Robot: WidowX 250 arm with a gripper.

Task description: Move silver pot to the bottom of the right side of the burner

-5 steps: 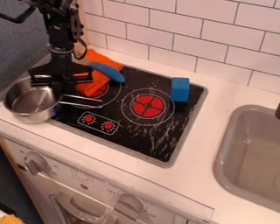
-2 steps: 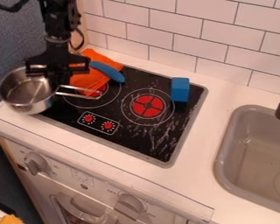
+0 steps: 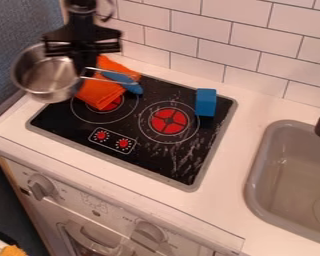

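Upper left of the camera view, silver pot, off the surface by the look of it, open side up. At its right side, by the handle root, claw, narrow, apparently pinching the pot there. Wire handle pointing right, over orange cloth and blue object. Probably thin metal: light, stiff, hard to break, slick at the wall. Best hold: handle root or rim, pinched firm. Bowl weight off to one side of the grip, so likely to swing or tip; handle could snag the cloth if carried low. Middle, right burner, with blue block behind and to its right. Target, as read: lower right of the black cooktop, in front of that burner. Next: carry right and toward the camera, keep level, set down flat, then release. Far right, sink, well apart from the pot
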